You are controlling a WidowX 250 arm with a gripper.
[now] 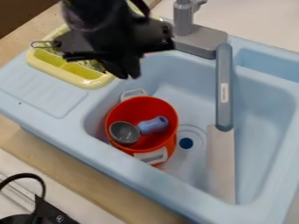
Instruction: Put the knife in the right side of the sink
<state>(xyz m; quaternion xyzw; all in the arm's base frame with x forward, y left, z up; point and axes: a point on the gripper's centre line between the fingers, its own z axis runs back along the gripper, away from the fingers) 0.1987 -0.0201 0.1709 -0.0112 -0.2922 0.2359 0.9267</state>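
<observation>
The black gripper (126, 71) hangs at the upper left, over the sink's back-left rim beside the yellow rack, well left of the knife. The knife (224, 92) is in the right part of the light blue sink (35, 87), apart from the gripper. Its grey-blue handle points to the back beside the faucet base, and its pale blade extends toward the front wall of the basin.
An orange-red pot (146, 107) holding a grey and blue ladle (153, 125) stands in the basin, left of the drain (186, 143). A grey faucet (183, 19) rises at the back; a yellow rack (76, 74) sits on the left ledge.
</observation>
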